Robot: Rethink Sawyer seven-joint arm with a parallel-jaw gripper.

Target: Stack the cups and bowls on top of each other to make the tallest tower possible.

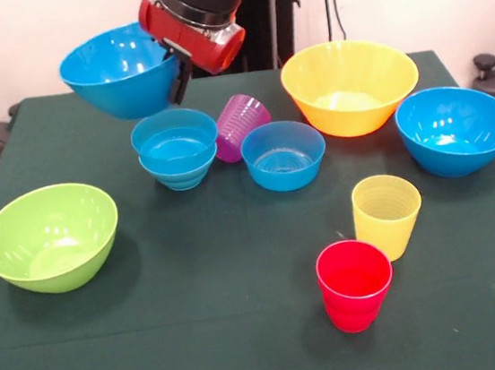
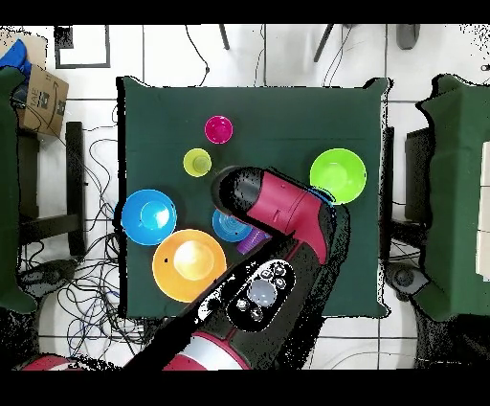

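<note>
My gripper (image 1: 181, 72) is shut on the rim of a large blue bowl (image 1: 118, 72) and holds it tilted in the air at the back left. Just below and in front stand two small blue bowls (image 1: 175, 149), nested. A purple cup (image 1: 240, 124) lies on its side next to them. A third small blue bowl (image 1: 283, 154) stands to its right and also shows in the overhead view (image 2: 230, 225). A very large yellow bowl (image 1: 350, 85), another large blue bowl (image 1: 456, 128) and a lime green bowl (image 1: 49, 236) stand apart. A yellow cup (image 1: 387, 215) and a red cup (image 1: 355, 283) stand upright in front.
All stands on a dark green cloth on the table (image 1: 205, 353). In the overhead view my arm (image 2: 287, 220) hides the gripper and the nested bowls. The green bowl (image 2: 338, 175), yellow bowl (image 2: 189, 264) and blue bowl (image 2: 148, 216) show around it.
</note>
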